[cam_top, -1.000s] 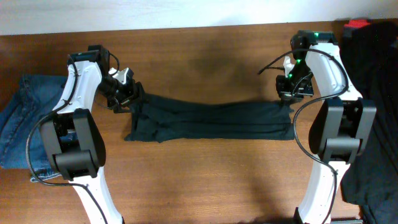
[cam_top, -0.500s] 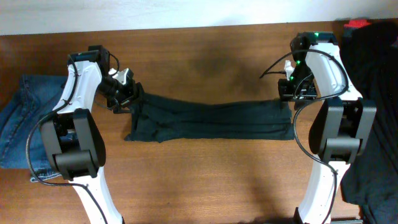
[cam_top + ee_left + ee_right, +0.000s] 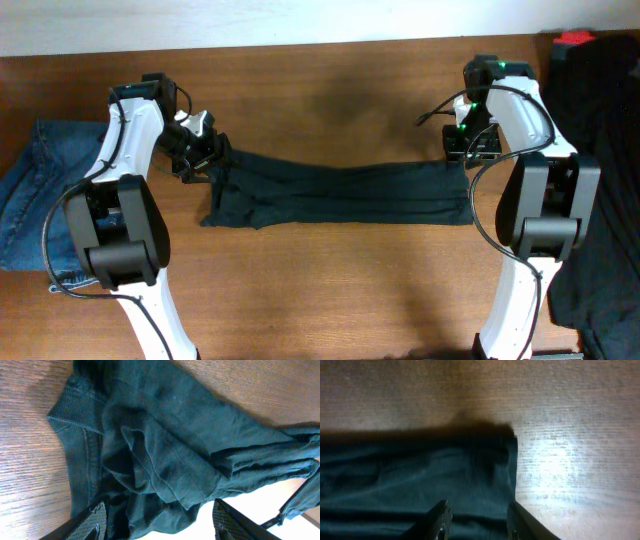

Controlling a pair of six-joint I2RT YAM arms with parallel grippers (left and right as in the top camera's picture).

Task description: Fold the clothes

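Right tool (image 3: 468, 152): jaws now parted, just released T-shirt (image 3: 340, 192) right end, lowered over it. Left tool (image 3: 204, 154): wide apart, straddling bunched left end, gripping nothing. T-shirt: stretched band, tabletop (image 3: 330, 285), frame centre. Next fold due.

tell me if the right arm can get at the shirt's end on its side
Probably yes. The right gripper hovers with open jaws directly over that end of the shirt, which lies on the table, and nothing sits between them.
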